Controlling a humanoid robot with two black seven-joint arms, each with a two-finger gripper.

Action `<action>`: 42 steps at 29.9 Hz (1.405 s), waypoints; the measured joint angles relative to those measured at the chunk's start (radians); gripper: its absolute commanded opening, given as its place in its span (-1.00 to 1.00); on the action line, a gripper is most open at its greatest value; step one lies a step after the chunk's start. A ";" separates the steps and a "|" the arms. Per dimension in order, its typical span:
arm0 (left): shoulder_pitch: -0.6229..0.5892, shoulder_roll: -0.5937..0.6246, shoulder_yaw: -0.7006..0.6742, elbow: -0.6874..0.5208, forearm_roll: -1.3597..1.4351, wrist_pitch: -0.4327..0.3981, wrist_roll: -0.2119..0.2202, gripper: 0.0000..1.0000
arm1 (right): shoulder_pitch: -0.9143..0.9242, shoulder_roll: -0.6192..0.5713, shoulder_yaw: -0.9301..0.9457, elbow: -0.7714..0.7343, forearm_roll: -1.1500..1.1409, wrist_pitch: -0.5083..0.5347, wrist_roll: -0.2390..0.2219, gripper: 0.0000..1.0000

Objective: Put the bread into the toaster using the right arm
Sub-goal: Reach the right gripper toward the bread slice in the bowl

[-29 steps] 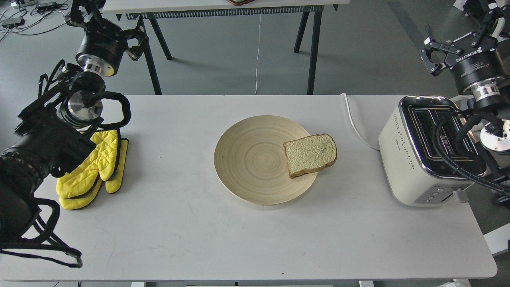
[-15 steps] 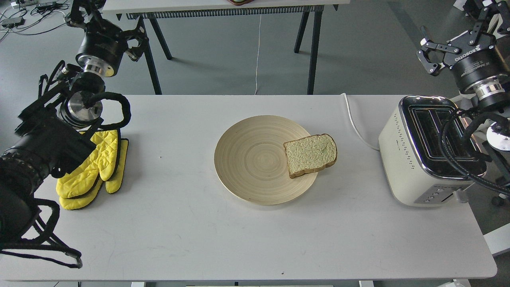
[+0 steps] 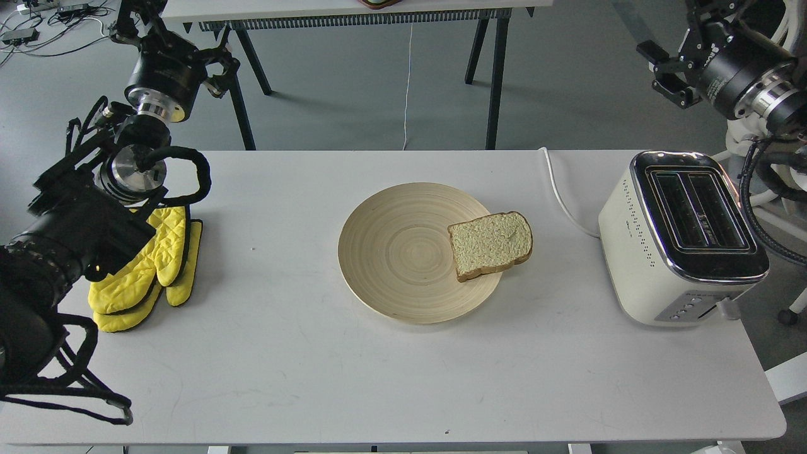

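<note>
Spanning nearly the whole head view, a white desk (image 3: 391,378) is seen carrying everything in the scene. At its right end the cream toaster (image 3: 678,239) is stood, chrome top upward and both black slots empty; a white cord (image 3: 561,195) is run from its left side toward the far edge of the desk. At the middle a round wooden plate (image 3: 391,252) is laid, and the bread (image 3: 490,244) is rested flat on the plate's right rim, partly overhanging it, well apart from the toaster. A pair of yellow oven mitts (image 3: 148,271) is placed at the left end, partly covered by the left arm. The right arm's gripper (image 3: 662,69) is held above the floor beyond the desk's far right corner, clear of toaster and bread; nothing is gripped, and it is parted wide. The left gripper (image 3: 217,66) is raised beyond the far left corner, dark and unclear, its opening not to be told.
</note>
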 measured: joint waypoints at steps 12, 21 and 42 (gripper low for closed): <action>0.000 -0.001 0.003 0.000 0.000 0.000 0.000 1.00 | 0.026 0.161 -0.329 -0.001 -0.375 -0.170 -0.010 0.84; 0.000 -0.002 0.003 0.000 0.000 0.000 0.000 1.00 | 0.012 0.312 -0.476 -0.146 -0.460 -0.177 -0.109 0.70; 0.000 -0.003 0.004 0.000 0.000 0.000 0.000 1.00 | -0.055 0.437 -0.513 -0.245 -0.464 -0.178 -0.188 -0.20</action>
